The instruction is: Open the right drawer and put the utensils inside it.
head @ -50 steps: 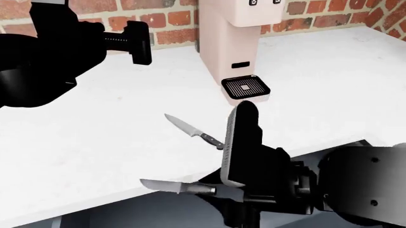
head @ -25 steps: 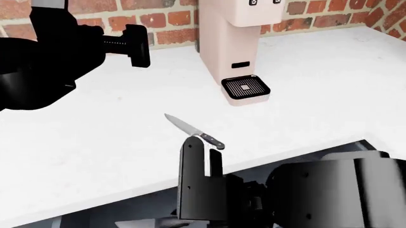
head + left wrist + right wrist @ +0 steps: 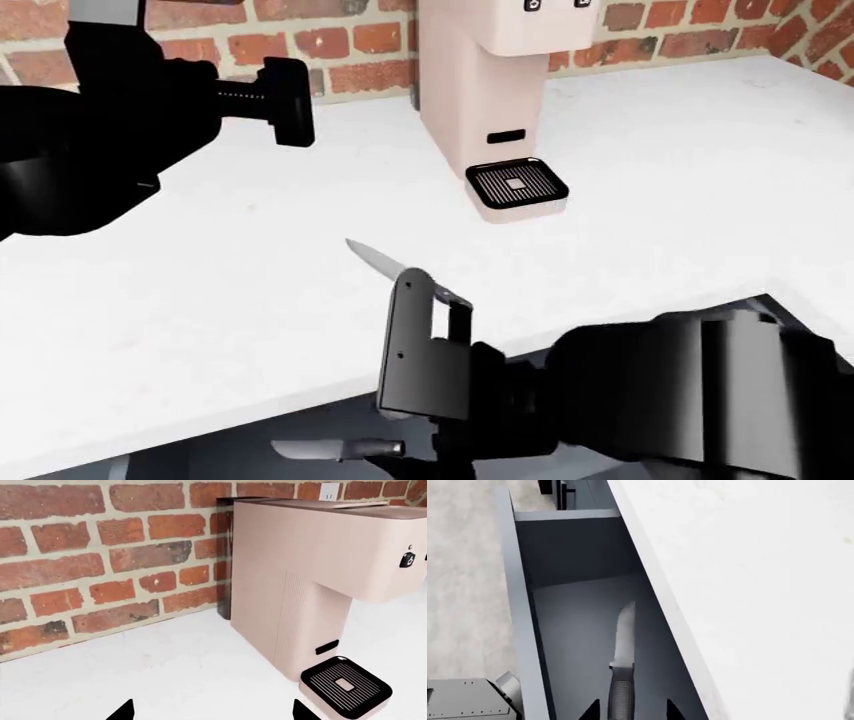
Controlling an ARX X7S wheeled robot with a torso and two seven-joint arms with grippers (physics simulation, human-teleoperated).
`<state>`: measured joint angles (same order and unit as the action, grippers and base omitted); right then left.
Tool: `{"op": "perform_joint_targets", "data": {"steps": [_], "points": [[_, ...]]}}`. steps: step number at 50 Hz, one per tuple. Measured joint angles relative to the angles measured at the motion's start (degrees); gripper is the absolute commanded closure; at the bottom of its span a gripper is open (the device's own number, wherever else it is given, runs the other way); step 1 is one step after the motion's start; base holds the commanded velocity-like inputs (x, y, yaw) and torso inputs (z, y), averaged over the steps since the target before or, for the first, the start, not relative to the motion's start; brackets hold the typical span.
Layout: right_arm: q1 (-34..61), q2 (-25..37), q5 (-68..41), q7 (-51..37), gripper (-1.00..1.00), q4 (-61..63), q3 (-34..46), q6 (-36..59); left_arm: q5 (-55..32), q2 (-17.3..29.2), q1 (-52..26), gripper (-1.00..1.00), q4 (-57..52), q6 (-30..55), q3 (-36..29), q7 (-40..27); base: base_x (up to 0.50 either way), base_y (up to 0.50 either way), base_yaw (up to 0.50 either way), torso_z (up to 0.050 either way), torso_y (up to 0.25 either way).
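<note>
- Now we hold the right gripper (image 3: 630, 712) over the right drawer (image 3: 580, 620); the paring knife (image 3: 622, 670) sits between its fingertips, whether gripped or released we cannot tell.
- Blade points straight ahead of the claw.
- Chef's knife (image 3: 387, 265) lies on the counter (image 3: 667, 180) just beyond, nearer this arm; the left gripper (image 3: 210, 712) hangs spread, far off.

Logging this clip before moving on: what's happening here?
A two-armed robot is putting knives into an open drawer below a white counter. The right claw is down in the drawer with one knife between its fingertips; whether it grips it is unclear. A second knife lies on the counter, partly hidden by the right arm. The left claw hangs open above the counter near a pink coffee machine, holding nothing.
</note>
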<state>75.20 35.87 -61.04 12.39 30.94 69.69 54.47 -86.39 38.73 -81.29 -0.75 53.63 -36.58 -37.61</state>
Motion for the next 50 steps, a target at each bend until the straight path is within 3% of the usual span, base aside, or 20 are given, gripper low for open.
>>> {"op": "perform_joint_targets", "data": {"steps": [23,36,50], "points": [[2.0,0.6,-5.4,-2.0,-1.00,0.2,-4.9,-0.5,0.1,0.2,0.3,-1.00,0.0,-0.4,-0.1,0.3,0.00,0.00,0.00,0.000,0.000],[7.5,2.8,-17.4,-9.0,-1.00,0.6,-14.3,-2.3,0.1,0.2,0.4,-1.00,0.0,-0.5,-0.2,0.2,0.00,0.00,0.00,0.000,0.000],[11.6,0.5,-18.3,-22.7,-1.00,-12.3,-12.8,3.8,0.0,0.4,0.2,-1.00,0.0,-0.5,-0.1,0.2,0.00,0.00,0.00,0.000,0.000]]}}
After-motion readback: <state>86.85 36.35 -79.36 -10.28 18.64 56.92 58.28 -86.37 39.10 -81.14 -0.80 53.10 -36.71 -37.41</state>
